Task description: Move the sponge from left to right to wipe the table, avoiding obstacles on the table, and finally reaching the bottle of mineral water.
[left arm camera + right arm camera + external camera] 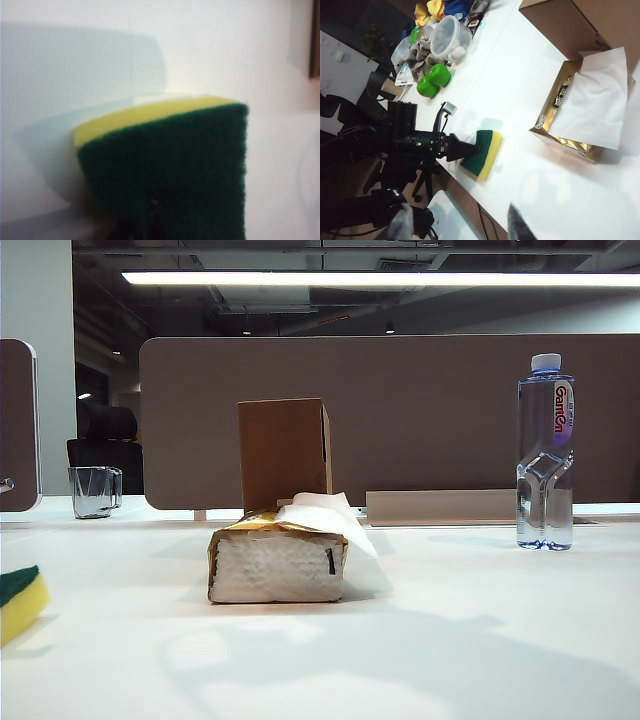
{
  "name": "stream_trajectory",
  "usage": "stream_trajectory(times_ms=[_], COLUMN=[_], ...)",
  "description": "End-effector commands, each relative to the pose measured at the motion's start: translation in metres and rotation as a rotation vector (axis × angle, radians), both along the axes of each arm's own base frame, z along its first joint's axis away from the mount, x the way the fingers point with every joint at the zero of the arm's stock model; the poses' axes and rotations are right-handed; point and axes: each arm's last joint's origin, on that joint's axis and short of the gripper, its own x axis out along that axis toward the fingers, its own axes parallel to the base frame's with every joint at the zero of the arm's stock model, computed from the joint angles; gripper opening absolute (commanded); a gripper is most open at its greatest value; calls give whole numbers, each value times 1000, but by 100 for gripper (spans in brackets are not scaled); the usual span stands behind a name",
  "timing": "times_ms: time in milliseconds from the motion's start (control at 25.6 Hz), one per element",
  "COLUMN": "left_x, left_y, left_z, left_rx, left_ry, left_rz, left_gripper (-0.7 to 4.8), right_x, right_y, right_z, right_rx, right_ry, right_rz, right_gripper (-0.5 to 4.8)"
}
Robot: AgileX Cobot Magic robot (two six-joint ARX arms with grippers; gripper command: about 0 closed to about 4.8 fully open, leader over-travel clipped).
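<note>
The yellow sponge (20, 602) with its dark green face up sits at the far left of the white table (430, 640), slightly tilted; whether it touches the surface is unclear. My left gripper (472, 148) is shut on the sponge (487, 155) near the table's edge, and the sponge (170, 165) fills the left wrist view and hides the jaws. The gold-and-white tissue pack (278, 560) stands mid-table with the brown cardboard box (284, 452) behind it. The bottle of mineral water (545, 455) stands at the far right. My right gripper (460, 227) hangs open and empty above the table, well off from the tissue pack (580, 115).
A clear glass cup (95, 490) stands at the back left. A brown partition (420, 410) runs behind the table. Past the table's far end lie green apples (432, 82) and a plastic container (447, 35) among clutter.
</note>
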Motion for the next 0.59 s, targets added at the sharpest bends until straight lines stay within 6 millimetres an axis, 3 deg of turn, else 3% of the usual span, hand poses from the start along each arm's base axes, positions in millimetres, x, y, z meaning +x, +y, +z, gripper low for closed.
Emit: stream_trajectory(times_ms=[39,586], left_x=[-4,-3], left_y=[-3,-68], left_z=[-2,-2], left_rx=[-6,-27], left_ry=[39,-69], left_rz=[-16,-171], left_gripper=[-6,-6], right_x=[0,-5], right_y=[0,-1], right_z=[3,6], right_rx=[6,13], right_ry=[-29,-49], right_rz=[10,17], right_gripper=[244,243])
